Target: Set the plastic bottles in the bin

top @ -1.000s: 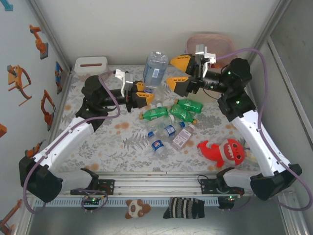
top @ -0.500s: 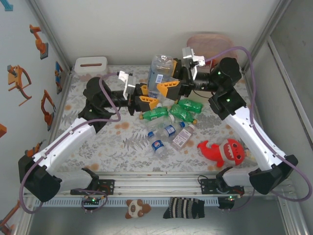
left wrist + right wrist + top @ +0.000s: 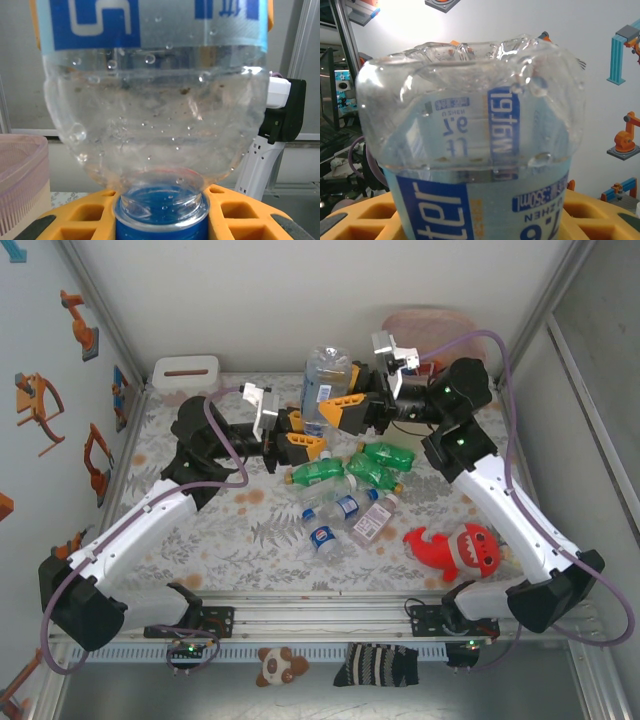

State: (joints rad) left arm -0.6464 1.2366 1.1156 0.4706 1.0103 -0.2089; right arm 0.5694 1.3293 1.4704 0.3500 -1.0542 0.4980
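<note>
From above, a big clear plastic bottle with a blue label point(image 3: 322, 390) hangs upside down over the far part of the flowery worktop point(image 3: 230, 540). The left jaws are shut tight on its neck. The right jaws squeeze its body from both sides. The tall beige bin with a pink rim point(image 3: 430, 322) stands just behind. A pile of small clear and green bottles point(image 3: 350, 485) lies on the worktop, with a red plush shark point(image 3: 458, 548) near it. The left wrist view shows the blue cap point(image 3: 162, 227) between orange jaws. The right wrist view shows white letters "ter" on the label; the rest is too wobbly to read
</note>
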